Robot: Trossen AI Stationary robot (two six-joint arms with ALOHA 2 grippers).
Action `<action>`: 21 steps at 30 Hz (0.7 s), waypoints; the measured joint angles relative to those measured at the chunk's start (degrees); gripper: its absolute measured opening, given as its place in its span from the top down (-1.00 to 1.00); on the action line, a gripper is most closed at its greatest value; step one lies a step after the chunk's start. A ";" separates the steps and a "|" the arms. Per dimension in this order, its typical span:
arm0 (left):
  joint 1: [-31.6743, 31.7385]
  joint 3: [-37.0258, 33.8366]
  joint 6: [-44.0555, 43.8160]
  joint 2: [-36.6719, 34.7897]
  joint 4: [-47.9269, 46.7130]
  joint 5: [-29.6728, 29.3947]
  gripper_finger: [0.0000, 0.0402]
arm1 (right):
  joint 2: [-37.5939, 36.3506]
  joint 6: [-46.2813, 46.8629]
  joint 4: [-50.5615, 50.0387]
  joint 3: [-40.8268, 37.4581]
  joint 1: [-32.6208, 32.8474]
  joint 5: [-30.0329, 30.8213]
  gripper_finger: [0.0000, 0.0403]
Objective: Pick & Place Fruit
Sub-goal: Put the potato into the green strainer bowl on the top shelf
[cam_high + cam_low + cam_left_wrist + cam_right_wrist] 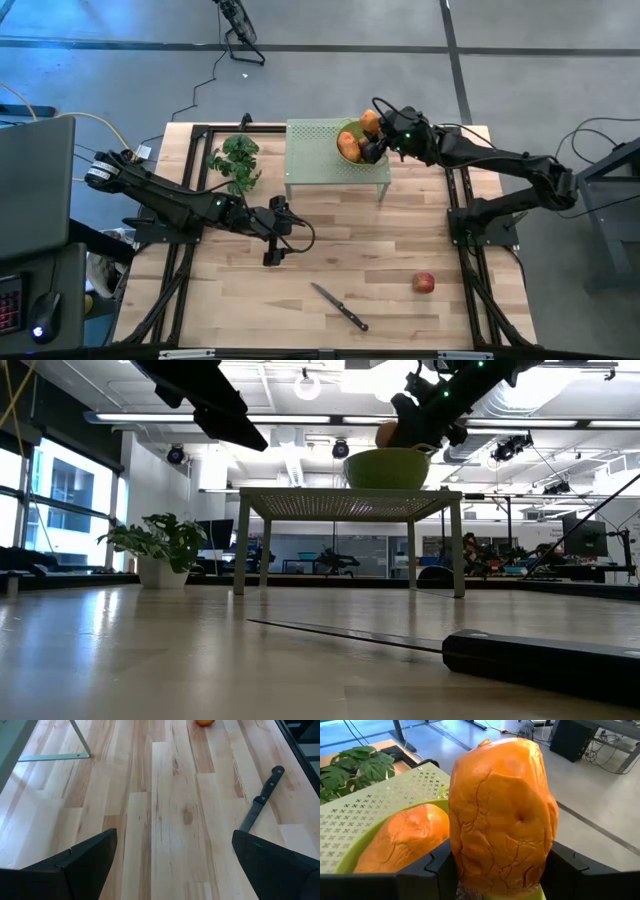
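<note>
A green bowl (345, 155) stands on a small green perforated stand (315, 160) at the table's far side, with one orange oblong fruit (405, 840) lying in it. My right gripper (372, 137) is shut on a second orange oblong fruit (370, 121) over the bowl's far right rim (420, 452). A red apple (424, 283) rests on the table at the near right. My left gripper (275, 240) hangs open over the table's middle left, with nothing between its fingers (85, 865). My right gripper pinches the orange fruit's lower part (470, 870) between its two fingers (437, 865), one on each side. The fingers come from the table's right, slanting down. The fruit stands on end above the bowl; whether its lower end touches the bowl is hidden.
A black-handled knife (340, 306) lies on the table at the near middle, also in the left wrist view (260, 802). A green leafy bunch (235, 162) sits left of the stand. Bare wood lies between the stand and the knife.
</note>
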 joint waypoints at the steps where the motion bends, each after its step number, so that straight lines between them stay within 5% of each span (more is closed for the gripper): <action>1: 0.00 0.00 0.00 0.00 0.01 0.00 -0.93 | -0.03 -0.62 0.09 0.00 0.03 0.01 -0.01; 21: 0.00 0.00 0.01 0.00 0.20 0.00 -0.93 | 1.90 -5.72 -1.54 -0.04 0.15 -1.70 -0.21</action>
